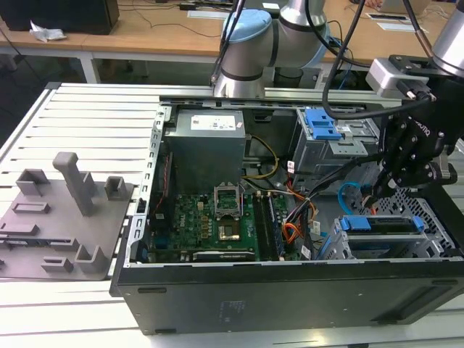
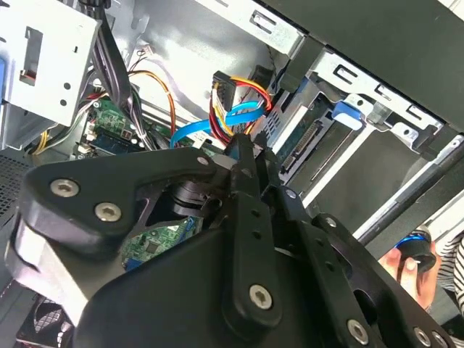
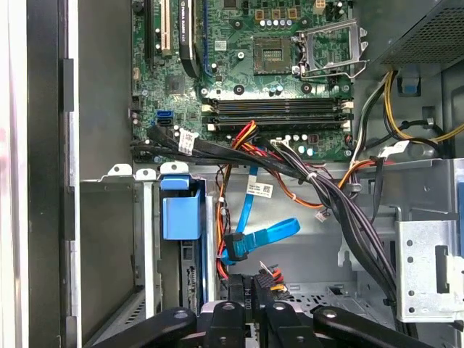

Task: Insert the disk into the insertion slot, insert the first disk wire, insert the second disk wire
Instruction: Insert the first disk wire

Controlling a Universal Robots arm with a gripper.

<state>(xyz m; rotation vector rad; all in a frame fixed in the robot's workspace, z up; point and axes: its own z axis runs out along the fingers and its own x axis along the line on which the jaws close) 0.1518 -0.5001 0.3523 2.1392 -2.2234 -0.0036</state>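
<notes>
The disk (image 1: 383, 226), in its bright blue carrier (image 3: 180, 212), sits inside the insertion slot of the grey perforated cage (image 1: 438, 230) at the case's front corner. Its connector end (image 2: 305, 140) faces the open interior. My gripper (image 1: 378, 185) hangs just above and behind the disk, at the exterior view's right. The fingers (image 3: 239, 291) are partly open and closing near a black disk wire connector (image 3: 266, 278) with red, yellow and orange leads (image 2: 233, 98). A flat blue data cable (image 3: 267, 233) curls right beside the fingertips. The connector is a short way from the disk's port.
The open computer case (image 1: 290, 290) holds the motherboard (image 3: 275, 65), the power supply (image 1: 206, 148) and a taller cage with a blue latch (image 1: 322, 125). Thick black cable bundles (image 3: 341, 210) cross beside the gripper. A grey fixture plate (image 1: 61, 217) lies outside at the exterior view's left. A person's hand (image 2: 415, 262) is near the case.
</notes>
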